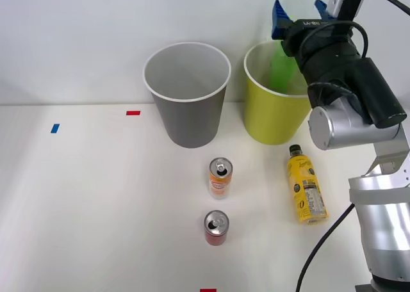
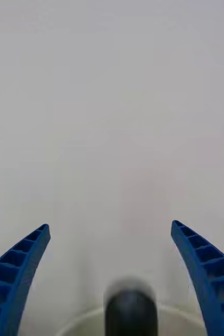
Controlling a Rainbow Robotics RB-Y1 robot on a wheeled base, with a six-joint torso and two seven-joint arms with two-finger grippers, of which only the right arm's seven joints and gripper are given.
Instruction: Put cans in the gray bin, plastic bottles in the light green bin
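**Green bottle inside the light green bin, gripper spread above it**

The green bottle (image 1: 280,66) stands almost upright inside the light green bin (image 1: 272,116), its long axis near vertical, blurred; in the right wrist view its black cap (image 2: 130,310) points up toward the camera, between the two fingers and just above the white rim (image 2: 80,320) of the bin.

The yellow bottle (image 1: 305,186) lies flat on the white table (image 1: 96,209), its long axis running away from the robot, black cap toward the light green bin; it has a printed label with a black panel, but the writing is too small to read.

The orange-and-white can (image 1: 220,177) and the red can (image 1: 216,227) stand upright in front of the gray bin (image 1: 187,97), silver tops up, the red one nearer the robot; their print cannot be read.

The right gripper (image 1: 301,15) hangs over the far edge of the light green bin; its blue fingers (image 2: 17,273) are spread wide apart and hold nothing, touching nothing.
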